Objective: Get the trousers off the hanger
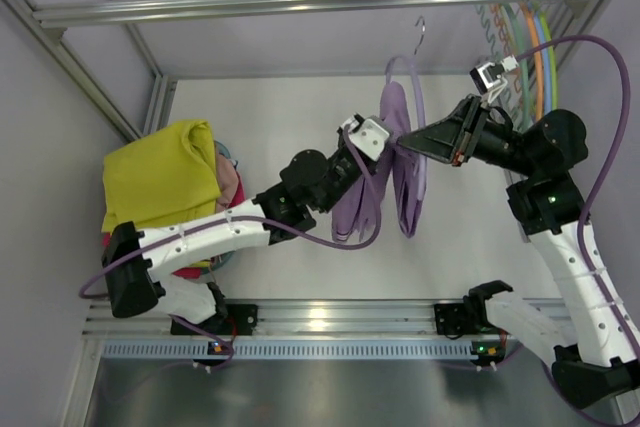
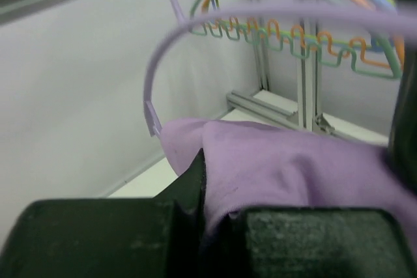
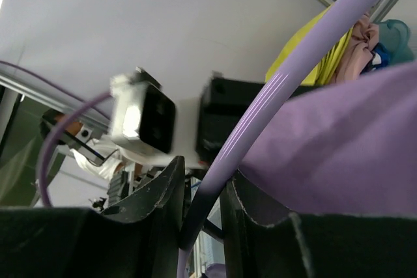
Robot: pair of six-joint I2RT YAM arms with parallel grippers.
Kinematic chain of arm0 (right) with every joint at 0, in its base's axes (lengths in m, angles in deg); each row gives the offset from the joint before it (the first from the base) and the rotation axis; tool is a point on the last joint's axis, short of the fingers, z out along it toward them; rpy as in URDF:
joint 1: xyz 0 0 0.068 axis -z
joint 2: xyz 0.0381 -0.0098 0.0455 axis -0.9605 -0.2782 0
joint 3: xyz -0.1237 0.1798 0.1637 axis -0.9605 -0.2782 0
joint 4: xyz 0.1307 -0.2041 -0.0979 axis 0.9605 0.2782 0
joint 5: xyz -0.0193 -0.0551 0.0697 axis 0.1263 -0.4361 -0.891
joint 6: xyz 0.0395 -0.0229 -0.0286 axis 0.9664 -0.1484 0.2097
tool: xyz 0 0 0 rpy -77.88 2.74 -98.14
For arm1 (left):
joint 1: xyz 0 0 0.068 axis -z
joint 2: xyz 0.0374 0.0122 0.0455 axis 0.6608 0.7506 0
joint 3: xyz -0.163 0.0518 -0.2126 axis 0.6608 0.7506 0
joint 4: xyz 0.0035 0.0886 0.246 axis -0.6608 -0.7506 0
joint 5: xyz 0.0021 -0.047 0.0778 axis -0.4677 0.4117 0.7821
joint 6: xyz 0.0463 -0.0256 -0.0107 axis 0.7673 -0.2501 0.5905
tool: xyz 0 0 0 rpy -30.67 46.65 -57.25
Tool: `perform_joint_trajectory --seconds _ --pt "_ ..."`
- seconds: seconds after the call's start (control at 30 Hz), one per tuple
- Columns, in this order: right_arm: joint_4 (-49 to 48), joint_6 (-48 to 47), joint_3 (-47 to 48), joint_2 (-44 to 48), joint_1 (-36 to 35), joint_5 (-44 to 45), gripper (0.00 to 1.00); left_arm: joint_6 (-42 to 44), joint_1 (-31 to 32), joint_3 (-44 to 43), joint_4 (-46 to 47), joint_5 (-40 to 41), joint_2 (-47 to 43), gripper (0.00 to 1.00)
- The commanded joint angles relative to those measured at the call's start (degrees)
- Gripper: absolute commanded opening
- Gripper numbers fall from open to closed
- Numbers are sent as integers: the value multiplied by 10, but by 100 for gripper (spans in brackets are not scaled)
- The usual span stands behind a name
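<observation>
Left end effector (image 2: 216, 209) pinches the lilac trousers (image 2: 293, 167) draped on a purple hanger (image 3: 306, 53) — right end effector (image 3: 203, 208) clamps its rod.

Over me a silver aluminium rail (image 1: 300, 2) spans the back, and empty orange, green and blue plastic hangers (image 1: 530, 37) hang bunched at its right end. Far to my left on the white tabletop (image 1: 280, 117), a crumpled dusty-pink garment (image 1: 232, 182) touches a teal cloth (image 1: 224, 152). A red-magenta cloth (image 1: 190, 269) lies at the near side.
</observation>
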Motion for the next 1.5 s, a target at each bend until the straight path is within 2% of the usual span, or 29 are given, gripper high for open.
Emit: perform_joint_trajectory --seconds 0.0,0.3,0.43,0.63,0.77,1.0,1.27,1.4,1.47 --pt "-32 -54 -21 13 6 1 0 -32 -14 -85 28 -19 -60 0" --pt "-7 -110 -65 21 7 -1 0 -24 -19 -224 1 -15 -46 0" --pt "40 -153 -74 36 6 -7 0 -23 -33 -318 -14 0 -28 0" --pt "136 -229 -92 77 6 -5 0 21 -44 -384 -14 0 -20 0" --pt "196 -277 -103 97 7 1 0 39 -70 -382 -15 -8 -41 0" --pt "237 -320 -94 104 7 4 0 13 -175 -339 -29 -16 -107 0" --pt "250 -344 -76 84 8 3 0 -44 -340 -260 -97 -15 -235 0" --pt "246 -347 -69 73 7 4 0 -43 -423 -219 -140 -13 -308 0" --pt "248 -350 -58 68 7 7 0 -16 -446 -196 -157 -8 -338 0"
